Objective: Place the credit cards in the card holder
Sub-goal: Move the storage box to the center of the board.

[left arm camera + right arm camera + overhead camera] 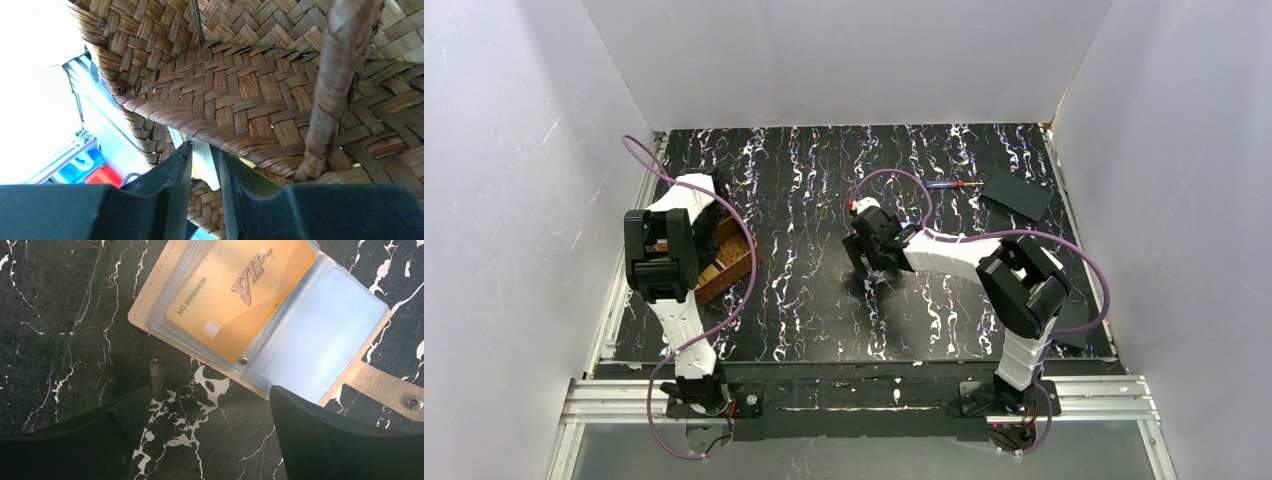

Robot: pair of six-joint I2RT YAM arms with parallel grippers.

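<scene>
Lying open, card holder (310,345) runs diagonally, tab (385,390) lower-right.

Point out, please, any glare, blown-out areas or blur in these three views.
Left wrist: upper-left background blown out white, woven tray sharp, left hand dark. Right wrist: milky sheen on the card holder sleeves, gold card legible. Top external: even, flat light, no harsh shadows.

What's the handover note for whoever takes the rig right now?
Left gripper: down in the woven tray, jaws narrow around a pale card; firm grip unclear.
Right gripper: open, empty, over the card holder.
Holder lies open on the table; one gold card is sleeved inside, the facing sleeve looks empty.
To do: lift the tray card and sleeve it; other cards not visible.
</scene>
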